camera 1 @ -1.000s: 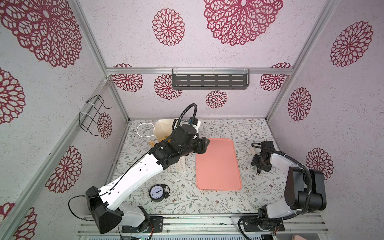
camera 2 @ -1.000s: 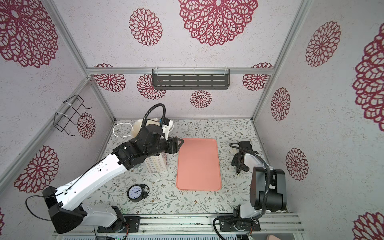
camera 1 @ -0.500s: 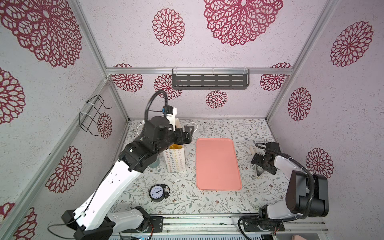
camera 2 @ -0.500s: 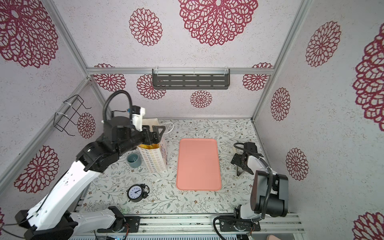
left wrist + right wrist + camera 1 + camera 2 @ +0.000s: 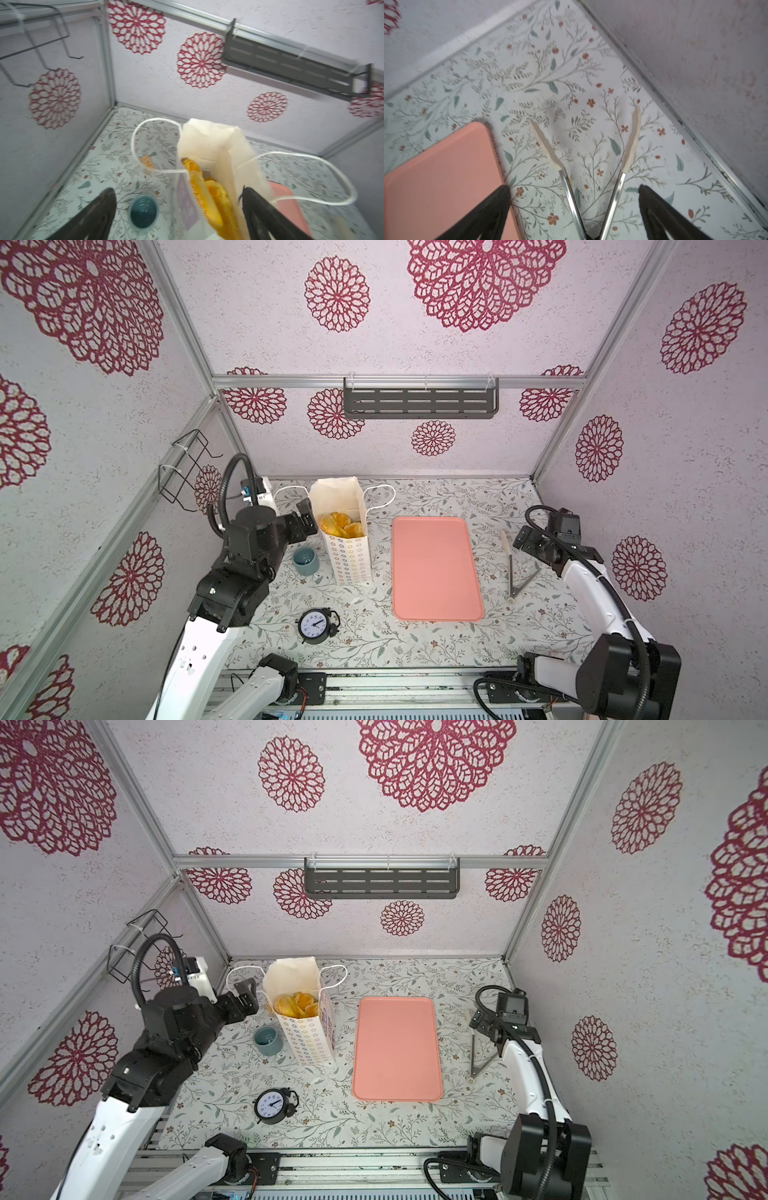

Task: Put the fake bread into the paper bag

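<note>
The white paper bag [image 5: 348,556] [image 5: 307,1040] stands upright at the back left of the table, its cord handles hanging to either side. Golden fake bread [image 5: 343,524] [image 5: 297,1004] [image 5: 207,197] fills its open mouth. My left gripper [image 5: 305,517] [image 5: 245,997] [image 5: 176,190] hovers open just left of the bag's rim [image 5: 218,145] and holds nothing. On the far right my right gripper [image 5: 525,541] [image 5: 480,1021] [image 5: 573,187] is open above steel tongs [image 5: 510,568] [image 5: 472,1052] [image 5: 565,180], which lie spread on the table.
A pink tray [image 5: 436,568] [image 5: 397,1048] lies bare in the middle. A blue cup [image 5: 305,562] [image 5: 143,211] stands left of the bag and an alarm clock [image 5: 316,624] sits near the front. A small tan cracker piece [image 5: 147,163] lies left of the bag, behind the cup.
The left arm has swung back from over the bag and tray to the bag's left side, opening its gripper. The right gripper has opened and risen off the tongs.
</note>
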`<state>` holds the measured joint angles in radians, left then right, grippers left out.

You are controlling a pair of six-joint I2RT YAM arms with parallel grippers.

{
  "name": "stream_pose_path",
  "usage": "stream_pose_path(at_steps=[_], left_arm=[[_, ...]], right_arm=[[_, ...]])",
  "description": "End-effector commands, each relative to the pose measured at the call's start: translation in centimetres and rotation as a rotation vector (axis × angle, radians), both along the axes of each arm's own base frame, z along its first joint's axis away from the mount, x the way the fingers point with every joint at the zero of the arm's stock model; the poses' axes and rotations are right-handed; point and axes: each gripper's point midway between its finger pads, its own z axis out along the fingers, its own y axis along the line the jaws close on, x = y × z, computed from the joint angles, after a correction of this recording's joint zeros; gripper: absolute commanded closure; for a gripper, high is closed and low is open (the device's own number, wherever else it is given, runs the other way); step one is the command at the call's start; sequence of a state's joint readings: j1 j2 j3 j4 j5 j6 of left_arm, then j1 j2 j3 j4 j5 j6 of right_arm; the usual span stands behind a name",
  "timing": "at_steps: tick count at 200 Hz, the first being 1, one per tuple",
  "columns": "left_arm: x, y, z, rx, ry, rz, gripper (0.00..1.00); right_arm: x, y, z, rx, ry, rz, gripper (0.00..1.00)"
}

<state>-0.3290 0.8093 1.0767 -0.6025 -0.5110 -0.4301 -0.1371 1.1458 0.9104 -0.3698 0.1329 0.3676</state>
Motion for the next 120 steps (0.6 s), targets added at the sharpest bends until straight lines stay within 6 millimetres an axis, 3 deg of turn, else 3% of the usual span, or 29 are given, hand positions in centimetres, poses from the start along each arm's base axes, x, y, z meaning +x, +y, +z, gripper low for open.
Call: stream_pose_path(at_steps=[1, 15, 39, 77, 104, 120], left_arm=[[-1.3, 5.2, 0.3, 0.057, -0.097, 0.268, 0.03], [-1.6, 6.1, -2.2, 0.026, -0.087, 0.302, 0.03], [-1.0, 7.1, -6.6, -0.011, -0.055, 0.323, 0.03], [1.4, 9.5, -12.3, -0.021, -0.029, 0.369, 0.03], [3.1, 11.7, -14.6, 0.046, 0.022, 0.421, 0.03], [4.4, 12.4, -15.9, 0.086, 0.057, 0.424, 0.03]], right_arm=[[1.0, -1.2, 4.7, -0.075, -0.177, -0.046, 0.01], [0.3, -3.0, 5.0, -0.098, -0.218, -0.158, 0.01], [1.4, -2.1, 5.3, -0.092, -0.313, -0.085, 0.01], [3.5, -2.9, 0.9, -0.141, -0.264, -0.121, 0.02], [3.2, -3.0, -2.1, -0.269, -0.225, -0.125, 0.03], [2.8, -2.0, -2.7, -0.342, -0.261, -0.099, 0.02]])
